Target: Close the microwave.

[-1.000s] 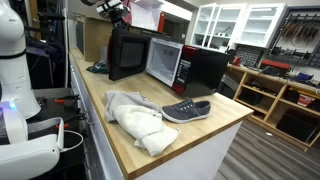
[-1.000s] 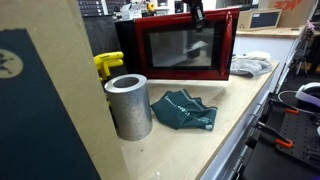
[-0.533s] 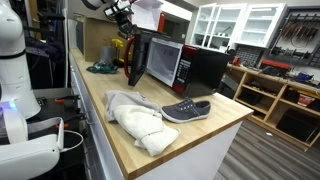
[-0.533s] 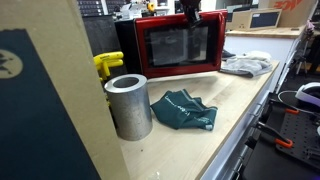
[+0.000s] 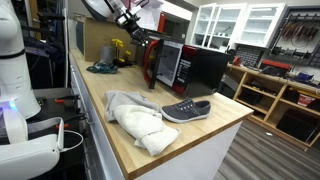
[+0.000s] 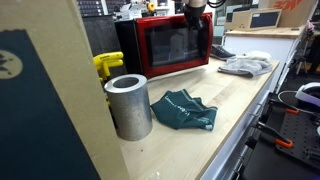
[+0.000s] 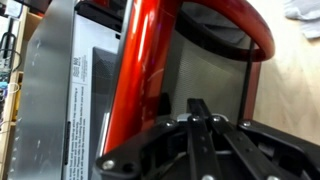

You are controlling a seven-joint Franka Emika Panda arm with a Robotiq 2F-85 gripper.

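The microwave [image 5: 200, 66] stands on the wooden counter, with black casing and a red front [image 6: 165, 45]. Its dark glass door [image 5: 152, 62] is swung about halfway in, and a wedge of pale interior still shows in an exterior view. My gripper [image 5: 136, 22] is at the door's upper outer edge; it also shows in an exterior view [image 6: 193, 8]. In the wrist view its fingers [image 7: 200, 118] are together, right against the red door frame [image 7: 145, 70], holding nothing.
A grey shoe [image 5: 186, 110] and a white cloth [image 5: 135, 120] lie on the counter [image 5: 100, 110] near its end. A teal cloth [image 6: 184, 110], a metal cylinder [image 6: 128, 105] and a yellow object [image 6: 108, 65] sit on the microwave's other side.
The door has swung from wide open to about half open. My gripper has moved along with its outer edge toward the microwave body.
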